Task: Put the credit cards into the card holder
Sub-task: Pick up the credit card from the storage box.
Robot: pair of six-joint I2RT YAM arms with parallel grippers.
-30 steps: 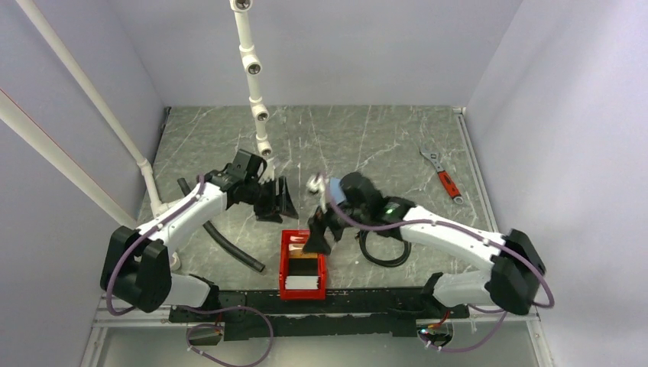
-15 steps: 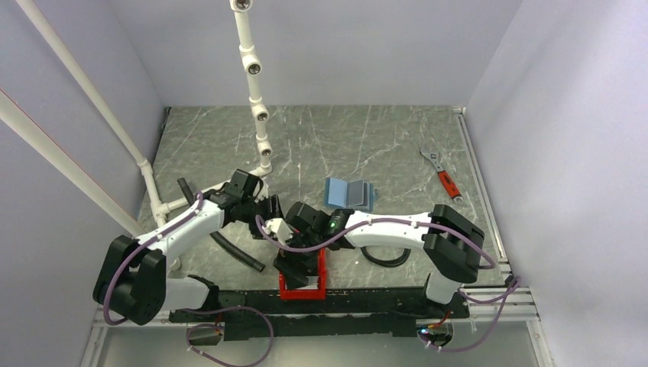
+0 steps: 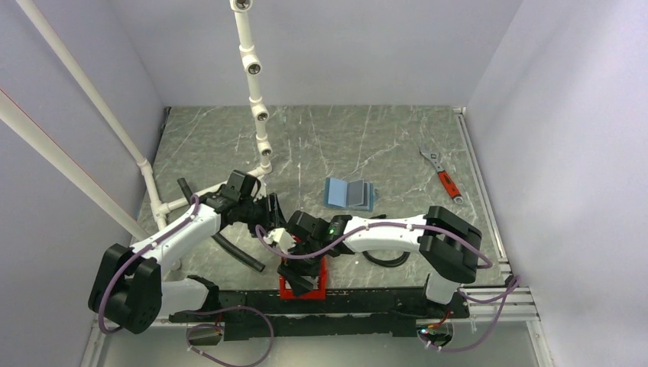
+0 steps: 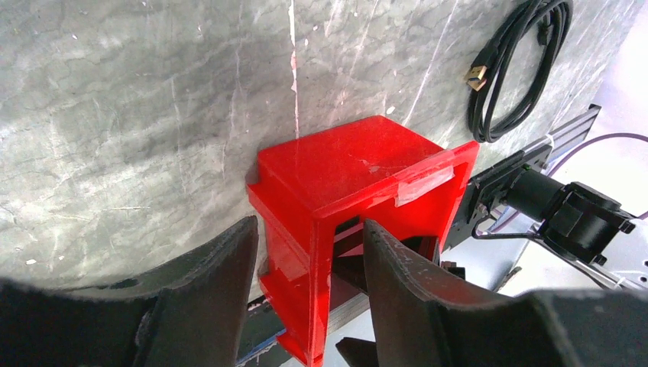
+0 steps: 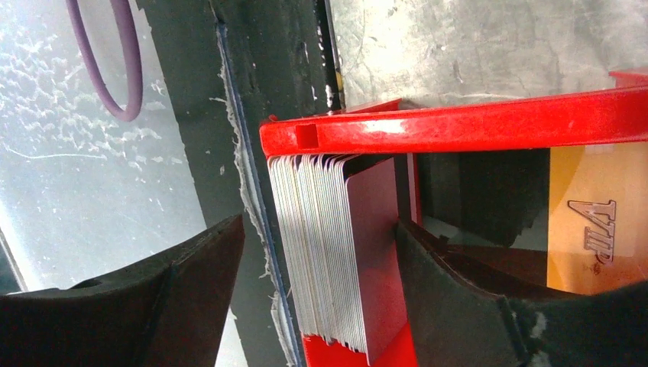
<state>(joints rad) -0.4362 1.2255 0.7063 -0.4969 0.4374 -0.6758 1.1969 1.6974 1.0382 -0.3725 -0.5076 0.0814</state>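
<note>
Grey marbled table point(image 3: 382, 138) first, with the white pipe frame point(image 3: 256, 99) standing close behind the left gripper. The right arm point(image 3: 390, 225) is stretched across toward the left and the left arm point(image 3: 176, 229) is angled in to meet it, so the two tools sit close together.

Right gripper point(image 5: 319, 225): nose-down, jaws spread, clamped on nothing, closing. Left gripper point(image 4: 309, 228): jaws apart as well, nothing held.

The black hose point(image 3: 233, 251) lies on the table just beside the left gripper, on the side toward the bases. The black cable point(image 4: 520, 69) is coiled out ahead of the left gripper, past the red bin point(image 4: 359, 176). That bin is where the action is: its corner shows in the gap right at the left gripper's tips, though I can't tell if they touch the red wall. The right gripper reaches down into it from above.

The wrench point(image 3: 442, 176), red-handled, lies well apart from the right gripper, toward the right wall. The card holder point(image 3: 349, 193) lies open on the table between the wrench and the right gripper, farther from the bases than either tool.

The white card stack point(image 5: 336, 260) stands on edge in the bin, squarely between the right jaws. One jaw is just clear of it and the other is at its flat face, contact unclear. The orange-gold card point(image 5: 588, 222), lettered "VIP", is also in the bin, just past that second jaw.
</note>
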